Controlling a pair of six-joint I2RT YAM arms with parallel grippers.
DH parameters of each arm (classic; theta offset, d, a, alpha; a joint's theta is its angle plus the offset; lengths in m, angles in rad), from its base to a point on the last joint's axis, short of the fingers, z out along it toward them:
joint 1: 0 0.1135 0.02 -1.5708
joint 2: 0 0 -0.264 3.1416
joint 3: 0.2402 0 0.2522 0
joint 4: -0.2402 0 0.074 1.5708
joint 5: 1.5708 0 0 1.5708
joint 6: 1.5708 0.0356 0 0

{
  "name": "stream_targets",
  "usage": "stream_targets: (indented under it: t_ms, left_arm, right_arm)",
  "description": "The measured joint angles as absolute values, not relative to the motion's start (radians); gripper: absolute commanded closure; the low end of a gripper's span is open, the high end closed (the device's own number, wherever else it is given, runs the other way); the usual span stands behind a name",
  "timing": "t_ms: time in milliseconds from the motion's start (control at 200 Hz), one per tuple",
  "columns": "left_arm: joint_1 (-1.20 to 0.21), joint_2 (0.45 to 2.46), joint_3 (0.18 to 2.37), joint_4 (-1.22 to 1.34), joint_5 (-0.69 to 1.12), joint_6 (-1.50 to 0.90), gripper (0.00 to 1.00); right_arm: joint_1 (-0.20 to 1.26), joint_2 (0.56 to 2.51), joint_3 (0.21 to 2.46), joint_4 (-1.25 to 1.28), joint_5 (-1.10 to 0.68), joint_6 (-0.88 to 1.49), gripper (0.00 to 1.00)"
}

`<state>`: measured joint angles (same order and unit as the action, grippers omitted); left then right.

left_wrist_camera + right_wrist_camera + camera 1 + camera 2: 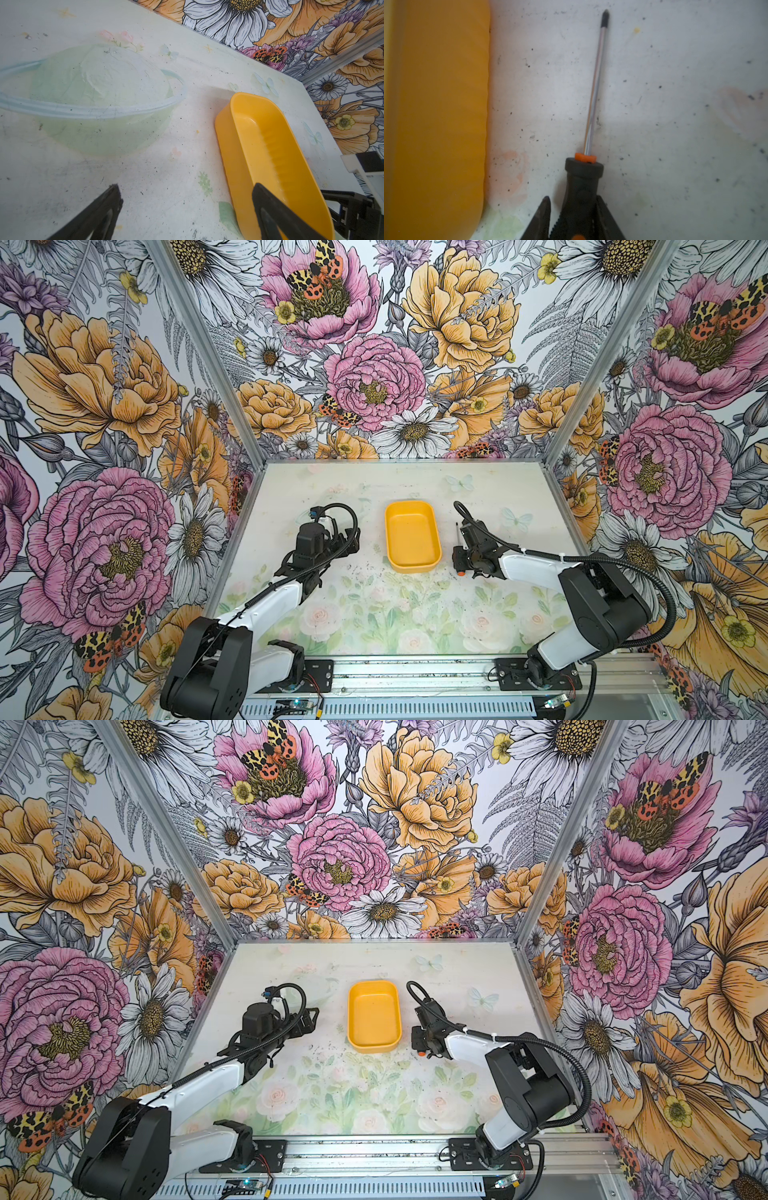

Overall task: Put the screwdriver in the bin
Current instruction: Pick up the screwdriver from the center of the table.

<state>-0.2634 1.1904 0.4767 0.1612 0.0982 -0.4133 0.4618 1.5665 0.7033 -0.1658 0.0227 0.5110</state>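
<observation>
Scuffed floral-print tabletop, flowered walls around. Right gripper clamps screwdriver handle beside bin; left gripper spread apart, holding nothing.

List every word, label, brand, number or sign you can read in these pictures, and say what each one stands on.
None: no text can be read in any view.
screwdriver: no print shows on its black and orange handle.
bin: plain yellow, no label.
circuit board at the front rail: any marking is too small to read.
</observation>
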Motion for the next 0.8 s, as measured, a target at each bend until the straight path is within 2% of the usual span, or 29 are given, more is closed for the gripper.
stream_targets:
  t_ms: [65,465,801]
  left_arm:
    - [-0.263,1.191,0.477,0.161,0.099,-0.413,0.01]
    - [-0.263,1.191,0.477,0.161,0.101,-0.413,0.01]
    - [-0.263,1.19,0.477,0.16,0.101,-0.413,0.01]
  right_arm:
    - [0.464,1.565,0.703,-0.169,0.023,0.515,1.0]
    - [0.466,1.55,0.729,-0.255,-0.02,0.515,1.0]
    - [0.468,1.361,0.869,-0.393,-0.011,0.532,1.0]
